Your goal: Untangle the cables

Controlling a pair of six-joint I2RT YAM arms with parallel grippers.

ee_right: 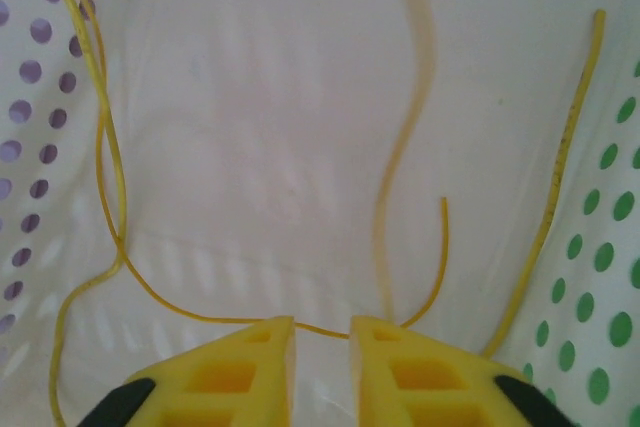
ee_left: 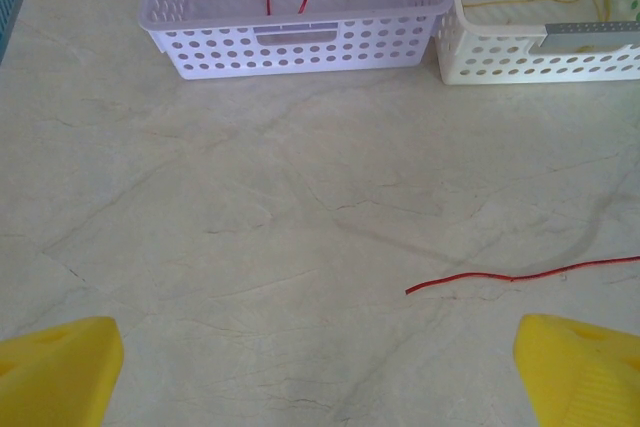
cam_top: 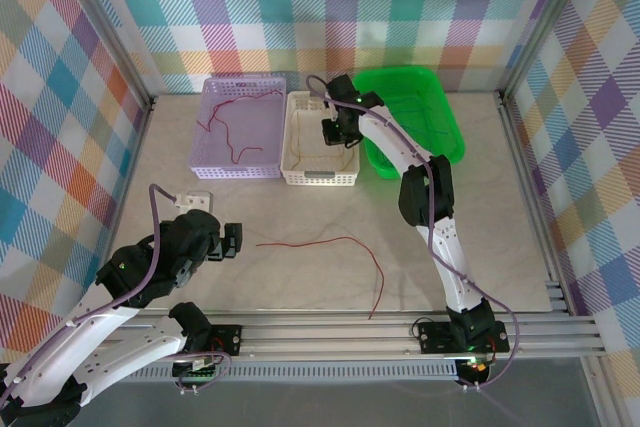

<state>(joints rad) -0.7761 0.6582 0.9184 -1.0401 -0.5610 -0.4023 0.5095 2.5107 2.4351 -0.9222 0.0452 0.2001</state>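
Left fingertips (ee_left: 60,367): yellow wedges at the two bottom corners of the left wrist view, spread wide with nothing between them. The left gripper (cam_top: 232,242) is raised over the bare table (cam_top: 300,287) at front left.
Right gripper (ee_right: 321,332): reaching down into the white basket (cam_top: 320,179), its jaws parted by a narrow slit that is wider than any wire, with nothing clamped.
Loose red cable (ee_left: 470,274): lies flat on the marbled top to the right of the left gripper. It runs level, then hooks down toward the near rail (cam_top: 330,332), well apart from the baskets.
Red cables (cam_top: 228,132): thin and loosely curled on the floor of the purple basket (cam_top: 235,171).
Yellow cables (ee_right: 99,147): in the white basket.
- Two strands cross beside its left wall.
- One sweeps along the floor and passes right at the right gripper's tips.
- Another slants up along the right wall.
- A pale, blurred one hangs down the middle.
Back edge: the purple basket, white basket and green tub (cam_top: 450,137) stand in a row, side by side, against the far checked wall (cam_top: 300,7).
Side edges: metal posts and checked panels close off left and right, and the right arm arches from the rail up to the white basket.
Open room: a broad bare stretch of table runs between the row of containers and the near rail. It is crossed only by the loose red cable.
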